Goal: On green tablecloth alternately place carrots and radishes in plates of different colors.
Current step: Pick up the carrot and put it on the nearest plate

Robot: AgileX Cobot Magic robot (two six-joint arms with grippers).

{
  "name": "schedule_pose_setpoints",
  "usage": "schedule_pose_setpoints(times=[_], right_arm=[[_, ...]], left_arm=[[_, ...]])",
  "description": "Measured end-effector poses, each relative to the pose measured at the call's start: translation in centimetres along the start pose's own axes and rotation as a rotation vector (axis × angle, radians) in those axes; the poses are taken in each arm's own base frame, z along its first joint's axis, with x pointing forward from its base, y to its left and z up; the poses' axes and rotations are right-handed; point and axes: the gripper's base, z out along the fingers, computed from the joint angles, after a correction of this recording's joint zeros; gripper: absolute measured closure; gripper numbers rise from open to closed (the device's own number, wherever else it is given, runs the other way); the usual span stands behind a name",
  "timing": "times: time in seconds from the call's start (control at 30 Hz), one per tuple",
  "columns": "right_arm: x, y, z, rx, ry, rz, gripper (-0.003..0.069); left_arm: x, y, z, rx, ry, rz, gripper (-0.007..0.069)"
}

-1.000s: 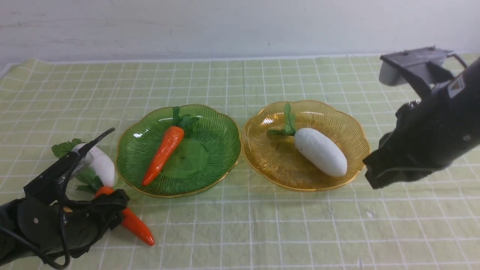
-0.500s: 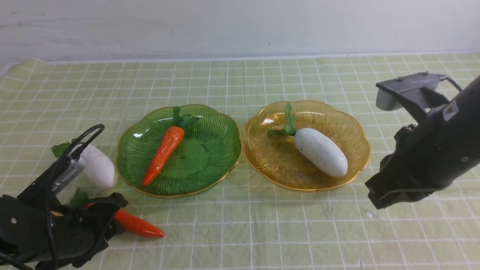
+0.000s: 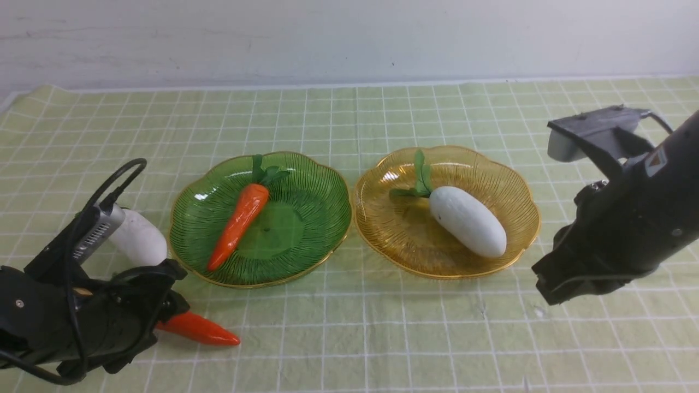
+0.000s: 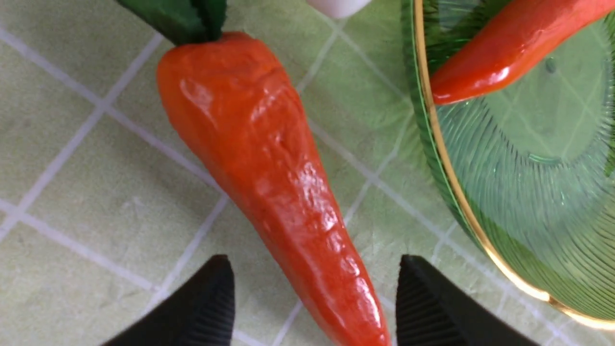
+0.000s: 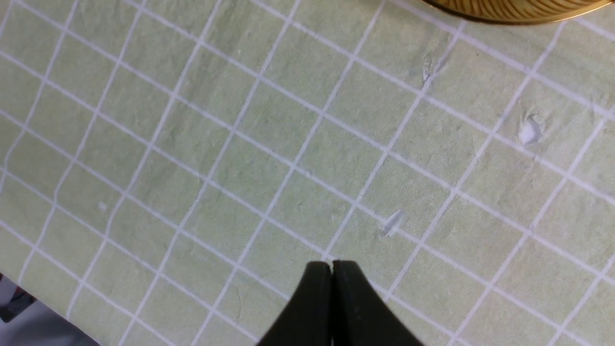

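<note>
A green plate holds one carrot. An amber plate holds one radish. A second carrot lies on the green tablecloth in front of the green plate. It lies below the open jaws of my left gripper, whose fingers do not touch it. A second radish lies left of the green plate, partly hidden by my left arm. My right gripper is shut and empty over bare cloth, right of the amber plate.
The green plate's gold rim runs close beside my left gripper. A white wall stands behind the table. The cloth's front edge shows in the right wrist view.
My left gripper has risen over the loose carrot, which has turned to lie more sideways. The right arm dropped lower, then held still.
</note>
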Motion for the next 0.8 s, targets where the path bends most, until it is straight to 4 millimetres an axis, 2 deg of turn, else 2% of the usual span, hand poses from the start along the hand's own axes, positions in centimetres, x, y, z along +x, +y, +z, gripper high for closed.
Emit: schedule_pose_setpoints(times=[0.13,0.43,0.57,0.67,0.7,0.73,0.8], right_arm=[[0.0,0.0,0.0,0.0,0.0,0.0,0.0674],[0.0,0.0,0.0,0.0,0.0,-0.001,0.0674],[0.0,0.0,0.0,0.0,0.0,-0.001,0.0674],[0.0,0.0,0.0,0.0,0.0,-0.001,0.0674],[0.0,0.0,0.0,0.0,0.0,-0.001,0.0674],[0.0,0.0,0.0,0.0,0.0,-0.001,0.0674],[0.0,0.0,0.0,0.0,0.0,-0.001,0.0674]], left_arm=[[-0.2,0.2,1.0,-0.013,-0.015,-0.06,0.0141],[-0.6,0.9,3.1,-0.055,-0.063,-0.21,0.0137],[-0.7,0.9,3.3,-0.057,-0.065,-0.208,0.0193],[-0.7,0.9,3.4,-0.061,-0.062,-0.206,0.0279],[-0.6,0.9,3.4,-0.062,-0.062,-0.206,0.0279],[-0.6,1.0,3.4,-0.062,-0.062,-0.206,0.0323],[-0.6,0.9,3.4,-0.062,-0.058,-0.204,0.0328]])
